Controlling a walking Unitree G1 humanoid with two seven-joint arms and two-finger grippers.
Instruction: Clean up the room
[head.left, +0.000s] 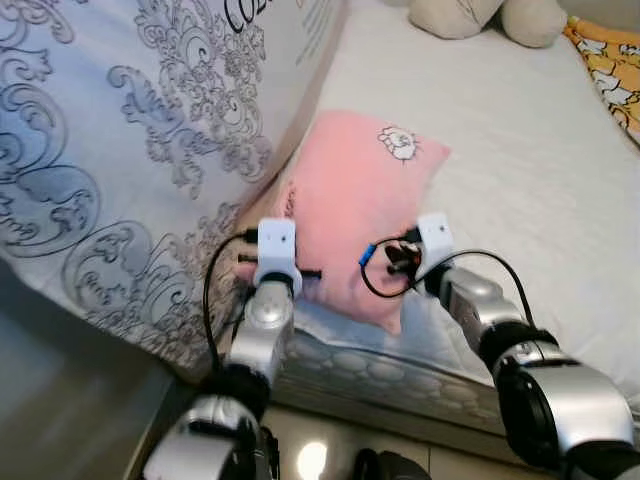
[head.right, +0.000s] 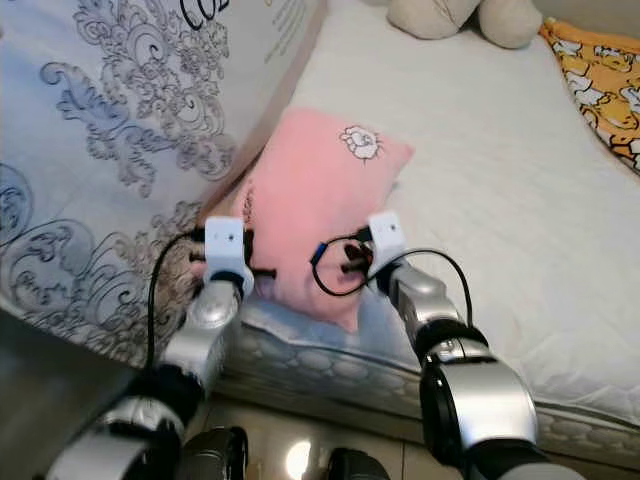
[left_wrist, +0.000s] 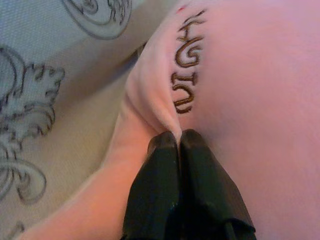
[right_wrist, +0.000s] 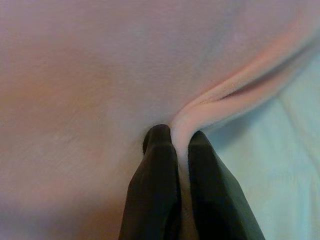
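- A pink pillow (head.left: 355, 205) lies on the bed (head.left: 520, 170), at the near edge of the white mattress, with its lower corner reaching toward the quilted mattress border (head.left: 400, 375).
- The pillow's left side rests against a pale duvet (head.left: 130, 150) printed with grey scrollwork, which is heaped on the left part of the bed and hangs over its edge.
- A small white cartoon animal (head.left: 398, 142) is stitched near the pillow's far right corner.
- The left claw (left_wrist: 179, 137) is at the pillow's near left edge, its two black fingers (left_wrist: 155, 195) pressed together on a fold of the pink cloth.
- Brown stitched lettering (left_wrist: 185, 62) runs along the pillow just beyond that pinch, and the scroll-patterned duvet lies right beside it.
- The right claw (right_wrist: 181, 135) is at the pillow's near right edge, closed on the pillow's raised seam, which passes between its fingers (right_wrist: 155, 190).
- Next to that seam the white sheet of the mattress shows.
- From the head camera, both silver arms reach forward side by side, each with a white wrist block, the left (head.left: 276, 246) and the right (head.left: 436, 236), sitting over the near end of the pillow.
- A beige stuffed toy (head.left: 485, 15) lies at the far end of the bed, well apart from the pillow.
- An orange patterned cloth (head.left: 612, 62) lies at the far right edge of the bed.
- Shiny tiled floor (head.left: 70, 400) shows below the bed edge.
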